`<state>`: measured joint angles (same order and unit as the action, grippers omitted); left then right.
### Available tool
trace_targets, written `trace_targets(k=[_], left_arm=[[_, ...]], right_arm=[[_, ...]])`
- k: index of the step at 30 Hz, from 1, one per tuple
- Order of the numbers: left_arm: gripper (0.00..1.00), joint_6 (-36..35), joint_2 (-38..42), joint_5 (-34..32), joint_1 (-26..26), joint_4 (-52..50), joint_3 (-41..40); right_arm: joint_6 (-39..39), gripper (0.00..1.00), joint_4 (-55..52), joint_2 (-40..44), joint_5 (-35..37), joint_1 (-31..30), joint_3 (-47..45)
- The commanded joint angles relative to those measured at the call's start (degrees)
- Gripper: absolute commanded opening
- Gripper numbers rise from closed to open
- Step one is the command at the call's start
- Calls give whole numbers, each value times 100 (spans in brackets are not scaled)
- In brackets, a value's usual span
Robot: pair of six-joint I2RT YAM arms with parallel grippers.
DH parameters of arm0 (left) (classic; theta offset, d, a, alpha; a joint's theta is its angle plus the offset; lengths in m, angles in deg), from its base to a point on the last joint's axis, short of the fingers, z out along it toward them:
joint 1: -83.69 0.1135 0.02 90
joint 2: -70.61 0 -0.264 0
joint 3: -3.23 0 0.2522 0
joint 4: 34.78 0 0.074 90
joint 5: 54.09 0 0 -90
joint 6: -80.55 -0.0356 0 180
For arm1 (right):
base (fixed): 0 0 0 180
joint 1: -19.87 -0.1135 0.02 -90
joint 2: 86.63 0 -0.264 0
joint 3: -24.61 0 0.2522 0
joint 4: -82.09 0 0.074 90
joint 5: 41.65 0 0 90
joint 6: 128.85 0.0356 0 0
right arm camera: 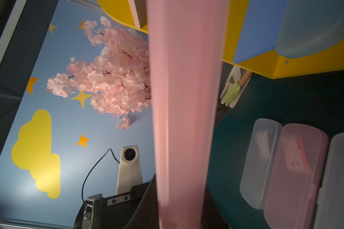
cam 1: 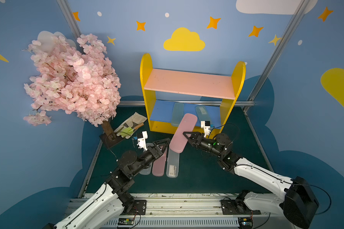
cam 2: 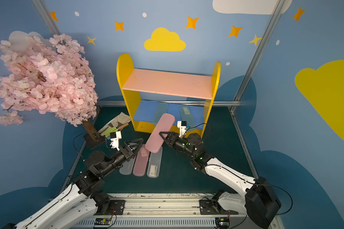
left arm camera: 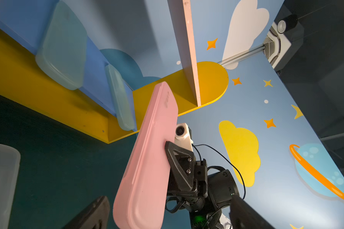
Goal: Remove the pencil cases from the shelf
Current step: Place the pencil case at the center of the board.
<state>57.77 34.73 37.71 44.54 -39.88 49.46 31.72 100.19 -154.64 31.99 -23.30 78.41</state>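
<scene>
right jaws clamp the pink case (cam 1: 179, 136) mid-air, left jaws apart; we should lay it flat on the counter (cam 1: 207, 174) beside the other cases (cam 1: 172, 164).

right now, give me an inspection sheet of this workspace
surface: dark green mat; on it frosted case, flat pink case, labelled frosted case
job's things: shelf, upper board bare; two pale blue cases on lower board; raised pink case off the mat
clutter: glove with trowel by blossom tree
grippers: left gripper open over the mat's cases; right gripper shut on raised pink case
cables: black wrist-camera leads hang loose
surroundings: blue walls, cloud decals
</scene>
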Motion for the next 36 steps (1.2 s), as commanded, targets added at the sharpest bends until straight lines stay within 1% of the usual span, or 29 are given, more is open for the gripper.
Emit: trace_targets(k=[1,4,7,11,14,21,24,31,36], left_arm=[[100,-676,206,-514,-3,-1056,148],[100,-899,323,-643,0,-1273,65],[100,-989,444,-731,-3,-1323,-69],[100,-985,529,-829,-4,-1369,-214],[100,-939,491,-883,-4,-1562,-184],[100,-806,363,-899,-5,-1648,-179],[100,-742,345,-935,-4,-1683,-178],[100,-702,431,-998,2,-1746,-201],[100,-695,544,-1022,-4,-1746,-265]], right_arm=[[-761,14,-782,361,-250,96,-193],[-1383,14,-1544,645,-331,122,-454],[-1829,14,-2165,942,-295,151,-678],[-2137,14,-2595,1209,-212,231,-1044],[-2203,14,-2649,1172,-391,340,-1224],[-2072,14,-2092,403,-986,446,-1377],[-1976,14,-1975,-9,-1185,468,-1265],[-2082,14,-1678,-960,-1744,639,-930],[-2048,13,-1417,-1554,-1953,694,-719]])
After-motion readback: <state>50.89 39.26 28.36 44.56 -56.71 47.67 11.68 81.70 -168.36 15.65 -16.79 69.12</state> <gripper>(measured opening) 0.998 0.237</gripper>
